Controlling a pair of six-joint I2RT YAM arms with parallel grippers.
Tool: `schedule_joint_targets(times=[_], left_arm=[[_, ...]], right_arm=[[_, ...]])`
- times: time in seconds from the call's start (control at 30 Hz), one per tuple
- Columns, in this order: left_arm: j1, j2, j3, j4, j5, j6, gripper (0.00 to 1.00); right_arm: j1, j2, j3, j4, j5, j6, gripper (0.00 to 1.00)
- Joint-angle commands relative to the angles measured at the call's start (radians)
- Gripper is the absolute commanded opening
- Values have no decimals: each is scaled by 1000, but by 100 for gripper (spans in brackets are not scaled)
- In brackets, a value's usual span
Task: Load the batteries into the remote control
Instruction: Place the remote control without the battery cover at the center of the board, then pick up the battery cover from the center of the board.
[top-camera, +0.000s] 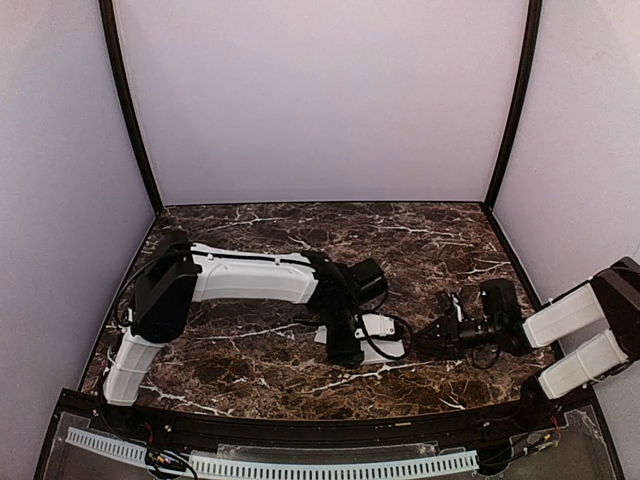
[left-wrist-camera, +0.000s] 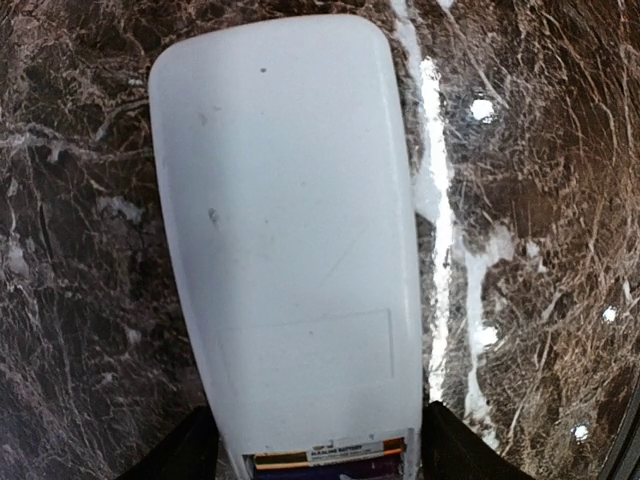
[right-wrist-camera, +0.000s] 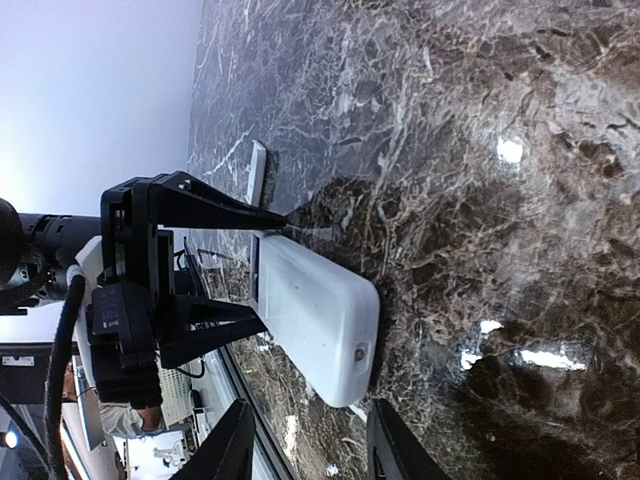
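A: Where is the remote control (left-wrist-camera: 285, 220) lying?
B: It lies flat on the marble counter (left-wrist-camera: 540, 250), plain white back up. It is about halfway between the left and right edges, and closer to the near edge than to the far one.
A: And the batteries (left-wrist-camera: 330, 462)?
B: At one end of the remote control the compartment is open. Inside I see a printed battery label with orange and dark stripes. How many are inside, I cannot tell.
A: What has hold of it?
B: Nothing. The left gripper's two black fingers (right-wrist-camera: 215, 205) stand at the two long sides of the compartment end, but do not grip it.
A: The right gripper (right-wrist-camera: 310, 430)?
B: It is near the other end, towards the right edge. Its jaws are spread apart with nothing between them.
A: Anything else?
B: A small white cover piece (right-wrist-camera: 255, 170) lies on the counter near the left gripper, apart from the remote control
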Motion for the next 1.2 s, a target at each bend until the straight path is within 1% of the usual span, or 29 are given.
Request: schedule_joint_targets(times=[0.0, 0.1, 0.13, 0.17, 0.23, 0.27, 0.33, 0.4, 0.5, 0.53, 0.67, 0.9, 1.03, 1.17], left_arm=[[25, -75, -34, -7, 45, -52, 70], [39, -183, -133, 128, 71, -102, 72], [52, -242, -194, 161, 73, -142, 72], [68, -272, -225, 234, 74, -168, 72], [98, -349, -341, 324, 62, -249, 71], [108, -389, -364, 348, 45, -302, 71], [139, -429, -424, 397, -6, -383, 66], [157, -452, -475, 423, -49, -443, 58], [163, -459, -541, 459, -89, -520, 53], [163, -452, -548, 464, -99, -537, 50], [164, -433, -579, 506, -110, -622, 44], [145, -397, -578, 542, -82, -663, 44], [127, -368, -555, 538, -82, -663, 44], [112, -340, -527, 517, -102, -655, 43]], right_arm=[[9, 42, 27, 11, -2, -50, 38], [14, 84, 45, 19, -4, -68, 39], [16, 97, 48, 26, -2, -71, 39], [21, 109, 52, 36, -2, -71, 40], [30, 133, 59, 56, -4, -71, 40], [35, 147, 62, 68, -8, -70, 40], [49, 166, 79, 72, -11, -74, 40], [57, 175, 89, 72, -8, -78, 40], [81, 181, 92, 81, -2, -64, 39], [92, 181, 90, 88, -1, -56, 39], [137, 181, 71, 129, 14, -1, 38], [169, 164, 37, 172, 33, 48, 38], [169, 122, 33, 142, 37, 51, 38], [169, 47, 34, 57, 54, 21, 41]])
